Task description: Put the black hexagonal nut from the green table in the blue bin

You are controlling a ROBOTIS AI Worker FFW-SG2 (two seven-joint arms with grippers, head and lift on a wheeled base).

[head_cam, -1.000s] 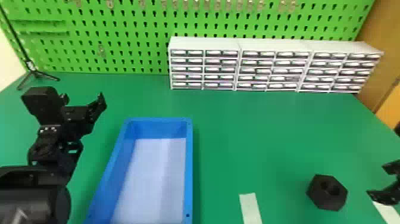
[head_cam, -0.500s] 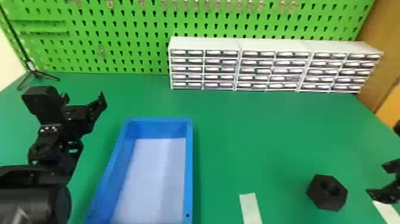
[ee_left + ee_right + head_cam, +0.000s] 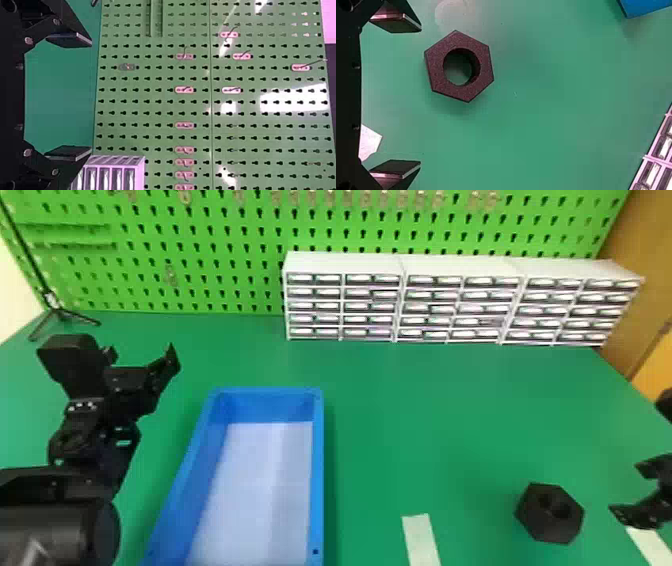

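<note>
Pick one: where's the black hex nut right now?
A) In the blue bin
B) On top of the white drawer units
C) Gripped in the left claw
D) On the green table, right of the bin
D: the black hex nut lies on the green table, between the blue bin and the open right claw.
</note>
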